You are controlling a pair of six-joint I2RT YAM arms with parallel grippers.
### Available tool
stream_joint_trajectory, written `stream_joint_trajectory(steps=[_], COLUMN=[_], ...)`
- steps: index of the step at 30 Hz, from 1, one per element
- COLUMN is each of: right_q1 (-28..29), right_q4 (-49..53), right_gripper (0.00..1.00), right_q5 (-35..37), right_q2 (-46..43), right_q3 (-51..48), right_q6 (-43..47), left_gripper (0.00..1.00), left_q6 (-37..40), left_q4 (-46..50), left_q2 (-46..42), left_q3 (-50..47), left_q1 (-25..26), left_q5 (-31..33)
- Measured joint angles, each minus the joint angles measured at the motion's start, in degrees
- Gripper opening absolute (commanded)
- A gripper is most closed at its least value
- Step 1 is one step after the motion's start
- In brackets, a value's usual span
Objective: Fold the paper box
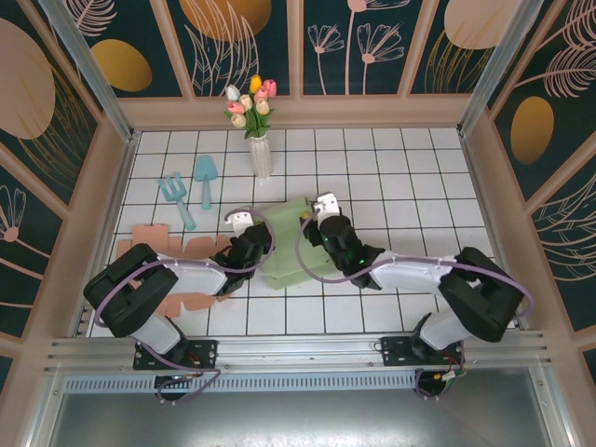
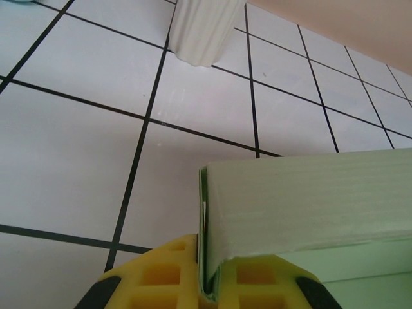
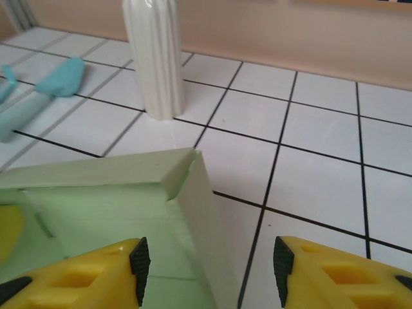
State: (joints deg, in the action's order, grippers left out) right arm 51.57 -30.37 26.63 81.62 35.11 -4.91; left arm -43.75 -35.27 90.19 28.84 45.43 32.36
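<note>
Showing the green paper box [image 1: 291, 247] lying near the middle of the white tiled table [image 1: 410, 177], between the two arms. The left gripper [image 2: 209, 280] is clamped on the paper box: in the left wrist view its yellow fingers [image 2: 161, 273] are pressed together on a thin upright side wall at the box's corner. The right gripper [image 3: 209, 270] stands with its jaws apart, one yellow finger [image 3: 84, 270] over the inside of the box and the other outside it, over the tiles; the box's raised wall runs through the gap, and whether either pad touches it cannot be told. Behind the box, toward the back wall, stands a white ribbed vase [image 1: 261, 155] holding tulips [image 1: 251, 101]. To the left of the vase lie a teal hand fork [image 1: 176, 198] and a teal trowel [image 1: 204, 178]. Flat pink card pieces [image 1: 166, 240] lie under and beside the left arm.
</note>
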Motion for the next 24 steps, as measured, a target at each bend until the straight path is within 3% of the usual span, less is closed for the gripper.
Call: stream_joint_trajectory(steps=[9, 18, 24], right_q1=[-0.3, -7.6, -8.4], right_q4=[9.4, 14.2, 13.9], right_gripper=[0.63, 0.63, 0.63], right_q5=[-3.9, -8.2, -11.0], right_q2=[-11.6, -12.9, -12.0], right_q3=[-0.7, -0.2, -0.2], right_q6=[-4.3, -9.5, -10.5], left_gripper=[0.00, 0.00, 0.00], left_q6=[11.0, 25.7, 30.5], left_q4=[-5.3, -18.8, -23.1], left_q2=[2.4, 5.0, 11.0], left_q3=[0.9, -0.4, -0.3], left_q1=[0.0, 0.0, 0.0], left_q5=[-1.9, -4.3, -5.4])
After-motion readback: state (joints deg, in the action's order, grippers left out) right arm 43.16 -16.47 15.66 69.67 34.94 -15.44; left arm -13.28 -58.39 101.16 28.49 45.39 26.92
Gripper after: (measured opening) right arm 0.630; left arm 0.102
